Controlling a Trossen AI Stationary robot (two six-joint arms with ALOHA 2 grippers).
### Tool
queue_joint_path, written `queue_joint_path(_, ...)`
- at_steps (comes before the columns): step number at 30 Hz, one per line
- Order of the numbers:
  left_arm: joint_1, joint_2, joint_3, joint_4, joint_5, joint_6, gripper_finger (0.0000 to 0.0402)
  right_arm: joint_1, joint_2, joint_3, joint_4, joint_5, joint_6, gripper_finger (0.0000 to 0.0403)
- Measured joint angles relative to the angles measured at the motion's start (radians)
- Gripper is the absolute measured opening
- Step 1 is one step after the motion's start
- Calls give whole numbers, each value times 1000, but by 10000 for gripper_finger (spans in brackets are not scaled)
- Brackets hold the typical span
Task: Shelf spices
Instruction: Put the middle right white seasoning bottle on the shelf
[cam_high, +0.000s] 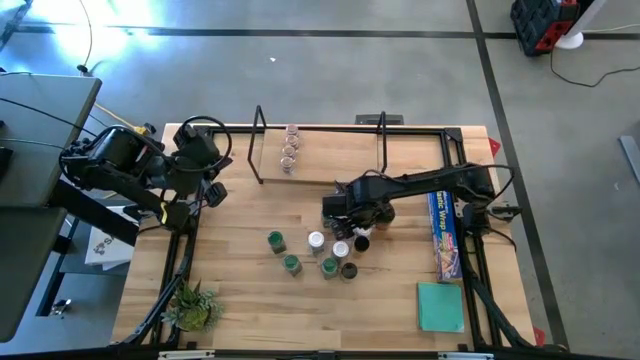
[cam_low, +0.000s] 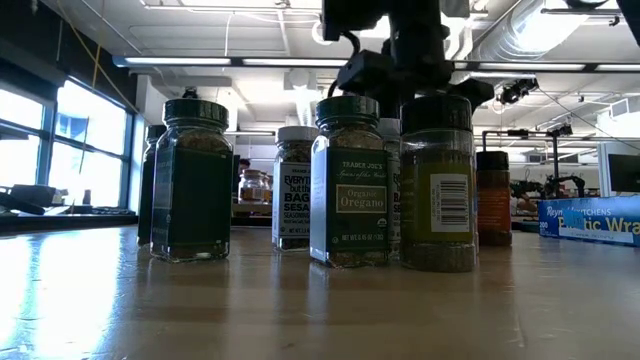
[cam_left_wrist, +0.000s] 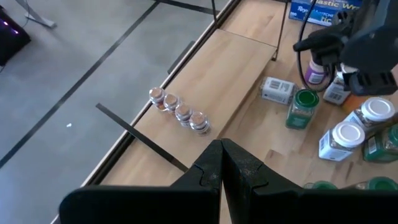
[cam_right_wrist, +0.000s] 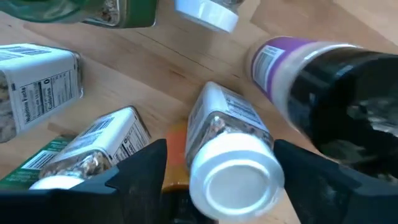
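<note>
Several spice jars stand in a cluster (cam_high: 318, 255) on the table's middle, with green, white and black tops. My right gripper (cam_high: 345, 222) hangs over the cluster's far side, pointing down and open. In the right wrist view its fingers (cam_right_wrist: 144, 169) stand on either side of a white-capped jar (cam_right_wrist: 233, 174) with a gap on each side. Beside that jar is a black-capped jar with a purple label (cam_right_wrist: 323, 68). The shelf (cam_high: 320, 160) stands at the far edge, with several clear-topped jars (cam_left_wrist: 177, 111) in a row on its board. My left gripper (cam_left_wrist: 222, 163) waits shut, high over the table's left.
A long blue wrap box (cam_high: 445, 232) lies to the right of the cluster, with a flat teal square (cam_high: 440, 305) nearer the front. A small green plant (cam_high: 192, 305) sits at the front left. Black wire uprights (cam_high: 260, 145) flank the shelf board.
</note>
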Motion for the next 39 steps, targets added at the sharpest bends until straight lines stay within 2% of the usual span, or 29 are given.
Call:
queue_joint_path(5,0,0,0,0,0,-3,0,0,21,0,-1,-43,-7,245)
queue_joint_path(11,0,0,0,0,0,-2,0,0,17,0,3,-48,-7,190)
queue_joint_path(26,0,0,0,0,-1,-2,0,-45,-172,142,-113,-3,65,190)
queue_joint_path(30,0,0,0,0,-4,-2,0,-7,-230,143,-165,-19,92,190)
queue_joint_path(34,0,0,0,0,-9,-2,0,100,-307,60,-213,-61,184,190)
queue_joint_path(39,0,0,0,12,-17,-1,0,266,-406,-208,-73,-107,488,190)
